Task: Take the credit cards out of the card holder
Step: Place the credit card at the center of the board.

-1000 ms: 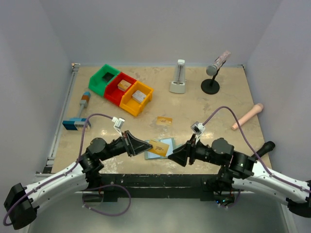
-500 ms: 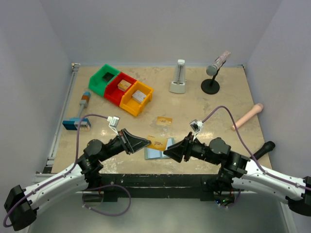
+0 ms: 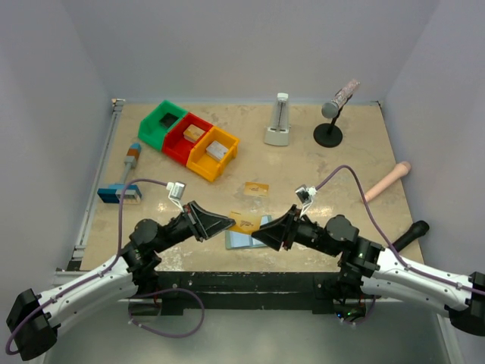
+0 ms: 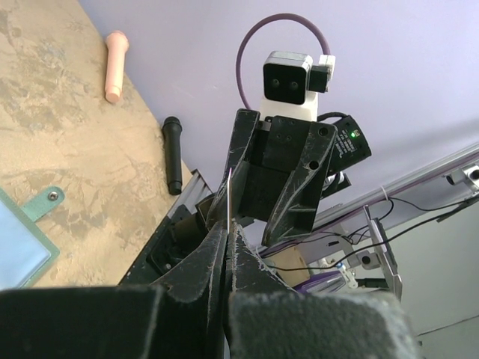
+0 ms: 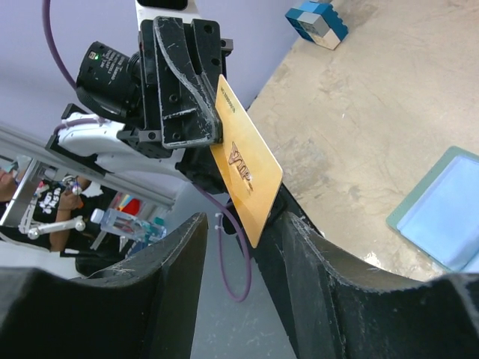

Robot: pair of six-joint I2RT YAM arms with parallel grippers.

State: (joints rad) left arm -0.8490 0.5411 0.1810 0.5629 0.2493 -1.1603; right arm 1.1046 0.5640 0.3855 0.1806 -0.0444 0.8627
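Observation:
My left gripper point(image 3: 229, 222) is shut on an orange-gold credit card point(image 3: 244, 222), held in the air well above the light blue card holder point(image 3: 241, 241). In the left wrist view the card point(image 4: 229, 196) shows edge-on as a thin pale line between the closed fingers. My right gripper point(image 3: 256, 236) faces the left one. It is open, with the card's free corner point(image 5: 247, 172) between its fingers point(image 5: 310, 254). The holder point(image 5: 449, 217) lies flat on the table. A second orange-tan card point(image 3: 256, 188) lies flat farther back.
Green point(image 3: 162, 123), red point(image 3: 187, 138) and yellow point(image 3: 213, 152) bins stand at the back left. A blue-and-white block with a handle point(image 3: 121, 189) lies at the left. A white upright device point(image 3: 279, 121), a microphone stand point(image 3: 330, 121) and a pink rod point(image 3: 386, 182) are to the back and right.
My left gripper kept holding the gold card in the air and hardly moved. My right gripper moved left and up until its fingers came around the card's free end, the gap between them narrowing.

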